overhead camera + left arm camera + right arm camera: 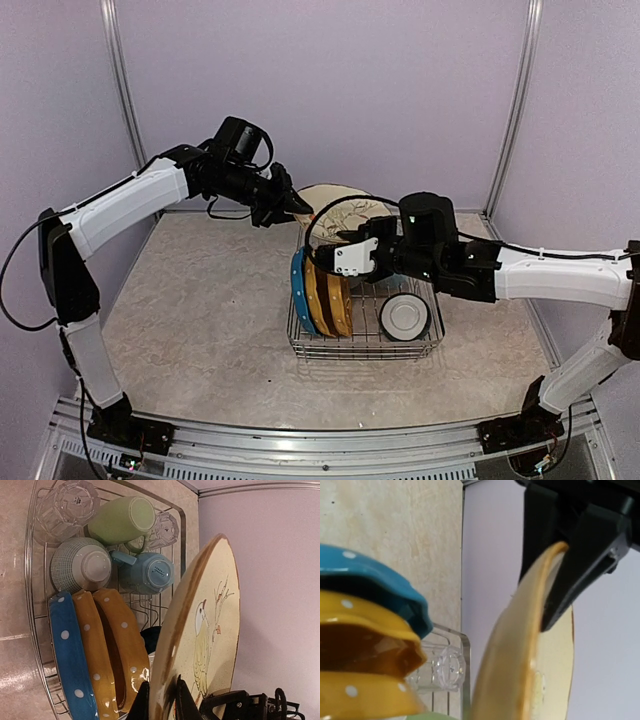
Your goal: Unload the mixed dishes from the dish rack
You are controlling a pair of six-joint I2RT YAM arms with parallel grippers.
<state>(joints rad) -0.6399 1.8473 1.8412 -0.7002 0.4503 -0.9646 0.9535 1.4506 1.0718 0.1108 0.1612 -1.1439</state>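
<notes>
Pale lilac walls [330, 90] on three sides, with thin metal poles [120, 80] at the back corners. Beige marbled tabletop [200, 320]. Aluminium rail [300, 455] along the near edge. Soft even light, faint sheen on tabletop.

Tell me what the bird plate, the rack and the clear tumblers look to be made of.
Bird plate: likely glazed stoneware, speckled cream with brown rim, glossy. Dish rack: shiny metal wire. Clear tumbler: faceted, see-through; glass or hard plastic, can't tell.
</notes>
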